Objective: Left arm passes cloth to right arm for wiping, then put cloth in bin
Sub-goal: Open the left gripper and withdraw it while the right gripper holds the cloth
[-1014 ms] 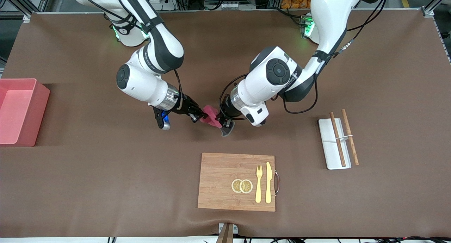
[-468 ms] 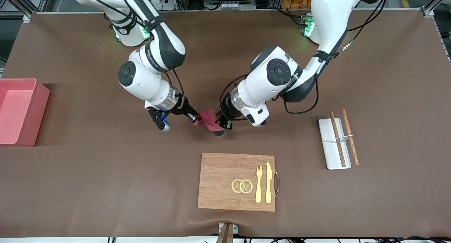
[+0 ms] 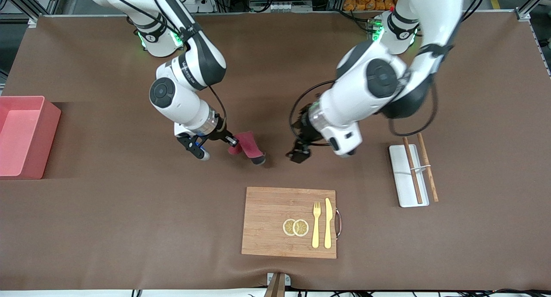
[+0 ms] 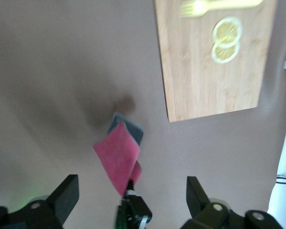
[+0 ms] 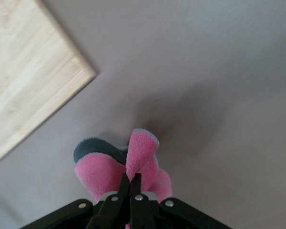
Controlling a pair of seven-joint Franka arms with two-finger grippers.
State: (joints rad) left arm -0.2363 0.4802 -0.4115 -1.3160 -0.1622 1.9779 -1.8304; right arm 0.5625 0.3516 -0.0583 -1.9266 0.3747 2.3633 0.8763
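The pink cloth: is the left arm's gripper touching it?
Apart. The front view shows bare table between the left gripper and the cloth, which the right gripper holds.

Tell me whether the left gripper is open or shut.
Open. In the left wrist view the left gripper shows its fingers spread wide with nothing between them; the cloth hangs from the right gripper instead.

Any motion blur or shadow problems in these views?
Front view: sharp, evenly lit, soft shadow beside the bin. Left wrist view: fairly clear, cutting board distinct. Right wrist view: cloth crisp in the right gripper, its shadow falling on the table.
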